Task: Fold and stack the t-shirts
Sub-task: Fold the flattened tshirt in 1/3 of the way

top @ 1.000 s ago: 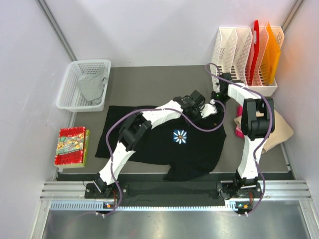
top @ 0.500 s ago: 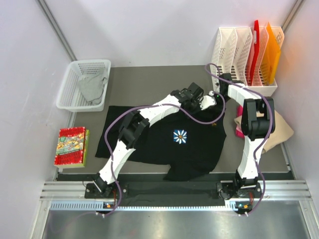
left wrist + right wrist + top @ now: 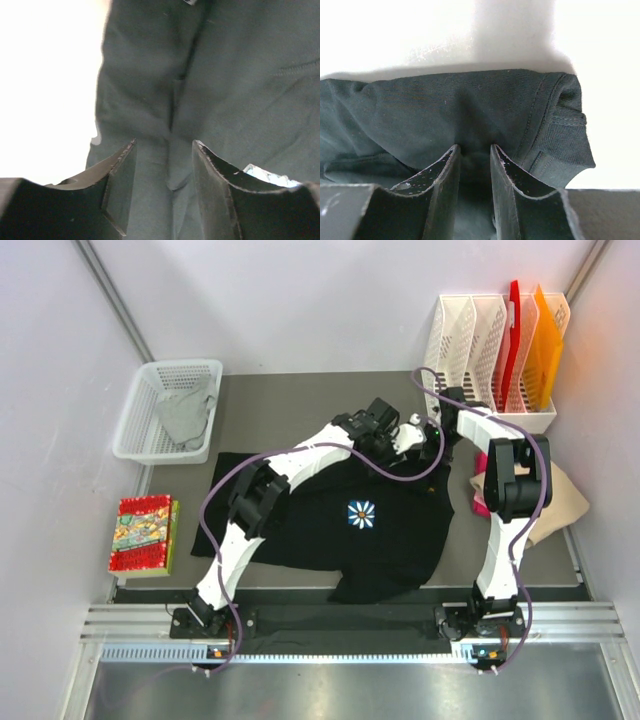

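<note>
Pale walls closed in a grey tabletop (image 3: 300,400), and across its middle lay the black t-shirt (image 3: 390,540), spread mostly flat with its daisy print (image 3: 361,514) facing up and its near hem bunched toward the arm bases. Both arms reached to the shirt's far right edge, where the two pincers sat just beside each other. The left gripper (image 3: 403,436) stood with its jaws parted; its wrist camera showed the left gripper (image 3: 164,145) over the dark cloth (image 3: 240,100), a raised crease running up between the fingers but nothing pinched. The right gripper (image 3: 432,436) was nearly closed, and from its own wrist the right gripper (image 3: 474,148) had the same black cloth (image 3: 445,110) unpinched beneath its narrow-set jaws, close to a stitched, ribbed hem. At the left rear a white basket (image 3: 135,410) held the grey t-shirt (image 3: 185,415). At the right edge, partly behind the right arm, the tan t-shirt (image 3: 560,495) lay with the pink t-shirt (image 3: 478,502) peeping out beside it. A red packet (image 3: 142,532) rested off the mat to the left, and white file racks (image 3: 470,340) stood in the far right corner
</note>
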Motion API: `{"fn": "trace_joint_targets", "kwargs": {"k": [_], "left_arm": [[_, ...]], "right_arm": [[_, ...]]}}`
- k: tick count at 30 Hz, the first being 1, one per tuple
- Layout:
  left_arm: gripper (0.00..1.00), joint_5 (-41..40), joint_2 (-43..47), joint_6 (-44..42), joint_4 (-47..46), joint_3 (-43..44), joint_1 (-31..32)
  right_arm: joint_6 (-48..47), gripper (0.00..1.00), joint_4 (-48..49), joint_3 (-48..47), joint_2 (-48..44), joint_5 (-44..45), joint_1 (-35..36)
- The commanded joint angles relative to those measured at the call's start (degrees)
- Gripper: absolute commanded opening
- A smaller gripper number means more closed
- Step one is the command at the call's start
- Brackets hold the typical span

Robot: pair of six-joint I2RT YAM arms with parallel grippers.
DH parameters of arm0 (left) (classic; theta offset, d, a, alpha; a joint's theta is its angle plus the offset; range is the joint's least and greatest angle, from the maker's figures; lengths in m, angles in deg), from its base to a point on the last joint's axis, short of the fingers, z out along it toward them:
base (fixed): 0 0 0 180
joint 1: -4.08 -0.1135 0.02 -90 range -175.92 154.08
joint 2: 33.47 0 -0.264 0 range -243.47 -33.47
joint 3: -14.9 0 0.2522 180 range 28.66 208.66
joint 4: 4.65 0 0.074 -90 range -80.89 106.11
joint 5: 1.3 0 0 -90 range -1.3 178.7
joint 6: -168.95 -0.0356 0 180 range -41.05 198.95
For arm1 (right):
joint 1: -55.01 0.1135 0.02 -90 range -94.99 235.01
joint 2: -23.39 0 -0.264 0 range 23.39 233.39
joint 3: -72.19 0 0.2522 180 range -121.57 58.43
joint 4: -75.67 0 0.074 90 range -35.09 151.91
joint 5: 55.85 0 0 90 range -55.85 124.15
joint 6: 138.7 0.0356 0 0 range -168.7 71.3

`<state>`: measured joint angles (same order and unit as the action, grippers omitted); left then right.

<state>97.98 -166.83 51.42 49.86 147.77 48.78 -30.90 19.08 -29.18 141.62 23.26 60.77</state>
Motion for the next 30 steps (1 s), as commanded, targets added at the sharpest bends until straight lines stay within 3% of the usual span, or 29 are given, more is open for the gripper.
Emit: {"fn": "trace_joint_targets", "kwargs": {"k": [1,7,8,11,14,17,18,21,26,30], "left_arm": [[0.47,-0.5,3.3,4.3,-5.7,0.9,-2.0],[0.21,5.6,4.8,3.7,-1.5,1.9,-0.8],[0.12,7.5,6.1,3.1,-0.6,0.8,0.1],[0.06,10.0,9.5,1.0,1.0,-4.0,1.8],[0.10,10.8,12.5,0.0,1.1,-8.1,3.4],[0.26,11.8,12.7,-0.6,1.6,-9.6,5.0],[0.36,11.8,12.3,-0.8,1.7,-9.7,5.5],[0.45,11.7,10.1,-0.4,1.4,-9.9,6.6],[0.54,7.3,5.8,1.6,-5.8,-9.8,6.8],[0.57,4.6,1.4,1.2,-6.1,-5.5,6.8]], "right_arm": [[0.6,0.31,0.9,0.5,-2.0,-1.8,-0.1],[0.5,0.30,0.7,0.3,-1.9,-1.8,-0.1],[0.5,0.30,0.6,0.3,-1.7,-1.8,-0.1],[0.5,0.30,0.6,-0.3,-1.3,-2.0,-0.1],[0.5,0.30,0.6,-0.6,-0.9,-2.1,-0.1],[0.7,0.30,0.4,-1.2,-0.4,-2.1,-0.1],[0.7,0.30,0.3,-1.3,-0.2,-2.3,-0.1],[0.8,0.30,0.3,-1.5,-0.1,-2.4,-0.1],[0.8,0.30,0.0,-1.5,-0.4,-2.4,-0.2],[0.9,0.30,0.0,-1.6,-0.6,-2.5,0.0]]}}
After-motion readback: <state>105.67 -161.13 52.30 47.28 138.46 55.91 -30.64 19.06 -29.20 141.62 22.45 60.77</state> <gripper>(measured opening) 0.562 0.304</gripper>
